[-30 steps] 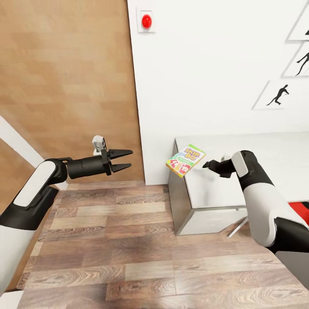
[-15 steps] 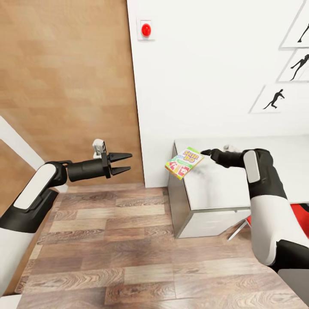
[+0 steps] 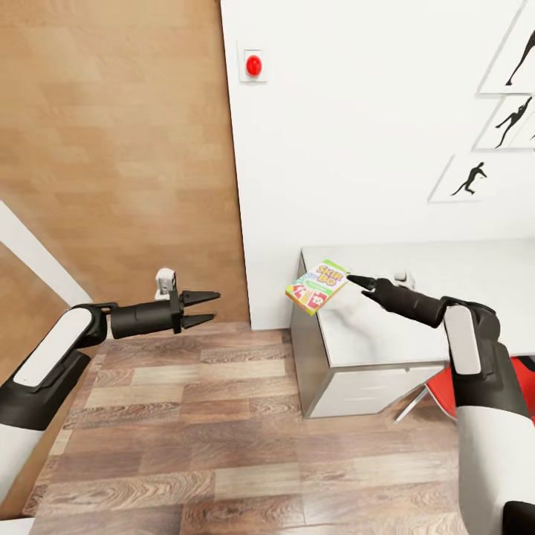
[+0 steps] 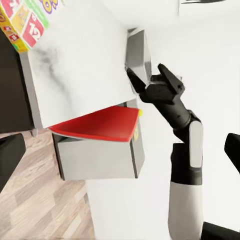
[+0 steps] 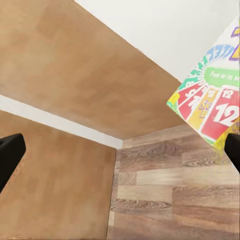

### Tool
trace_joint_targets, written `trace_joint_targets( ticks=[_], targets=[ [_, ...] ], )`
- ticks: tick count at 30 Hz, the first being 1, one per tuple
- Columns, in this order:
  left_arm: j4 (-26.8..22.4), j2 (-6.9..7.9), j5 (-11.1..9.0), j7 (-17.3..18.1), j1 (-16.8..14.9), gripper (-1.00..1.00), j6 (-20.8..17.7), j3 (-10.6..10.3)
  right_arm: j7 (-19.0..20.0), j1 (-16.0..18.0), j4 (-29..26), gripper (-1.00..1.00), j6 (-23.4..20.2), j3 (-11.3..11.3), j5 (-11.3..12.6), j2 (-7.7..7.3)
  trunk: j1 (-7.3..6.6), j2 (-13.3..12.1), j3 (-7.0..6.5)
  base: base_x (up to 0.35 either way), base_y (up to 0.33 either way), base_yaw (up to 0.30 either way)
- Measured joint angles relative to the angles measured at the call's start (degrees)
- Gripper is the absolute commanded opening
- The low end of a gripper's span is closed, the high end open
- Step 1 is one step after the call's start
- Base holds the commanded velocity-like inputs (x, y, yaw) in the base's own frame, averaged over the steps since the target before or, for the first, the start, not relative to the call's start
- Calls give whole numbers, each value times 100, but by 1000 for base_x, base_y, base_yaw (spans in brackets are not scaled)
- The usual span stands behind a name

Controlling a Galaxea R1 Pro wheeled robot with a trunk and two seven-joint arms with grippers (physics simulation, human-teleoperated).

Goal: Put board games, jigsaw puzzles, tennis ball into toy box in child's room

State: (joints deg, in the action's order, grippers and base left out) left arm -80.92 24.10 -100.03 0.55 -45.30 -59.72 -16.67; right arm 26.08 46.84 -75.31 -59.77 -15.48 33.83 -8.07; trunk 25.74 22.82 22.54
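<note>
One SKIP BO board game (image 3: 319, 282) lying beside my right hand (image 3: 355, 281) on the worktop (image 3: 416, 297) corner; left hand (image 3: 202, 308) spread, empty.

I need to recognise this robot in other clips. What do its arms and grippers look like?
Both arms have glossy white shell segments joined by black elbows and black forearms. The left gripper and the right gripper are black, each with two slim, pointed fingers. A small white and grey block, probably the wrist camera, sits atop the left wrist. No cables or markings are visible.
</note>
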Motion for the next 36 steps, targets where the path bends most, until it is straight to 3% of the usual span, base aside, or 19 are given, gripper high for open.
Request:
trace_joint_targets(
  ticks=[6,12,16,21,30,36],
  targets=[
    [212,266,20,23,410,100,1,11,771,-1130,-781,100,3,-11,849,-154,0,0,-55,0,0,0],
    [480,422,16,60,794,100,6,15,1291,-1851,-1071,100,4,-16,1255,-150,0,0,-111,0,0,0],
    [581,475,12,73,1059,100,8,19,1562,-2177,-1154,100,109,2,1363,-117,0,0,-148,0,0,0],
    [634,491,20,71,1269,100,21,21,1775,-2332,-1185,100,454,44,1393,-99,0,0,-195,0,0,0],
    [681,550,25,79,1404,100,13,302,2439,-2592,-1205,100,869,52,1382,-91,0,0,-279,0,0,0],
    [680,554,26,81,1449,100,1,354,2691,-2682,-1212,100,939,49,1335,-89,0,0,-335,0,0,0]
  ],
)
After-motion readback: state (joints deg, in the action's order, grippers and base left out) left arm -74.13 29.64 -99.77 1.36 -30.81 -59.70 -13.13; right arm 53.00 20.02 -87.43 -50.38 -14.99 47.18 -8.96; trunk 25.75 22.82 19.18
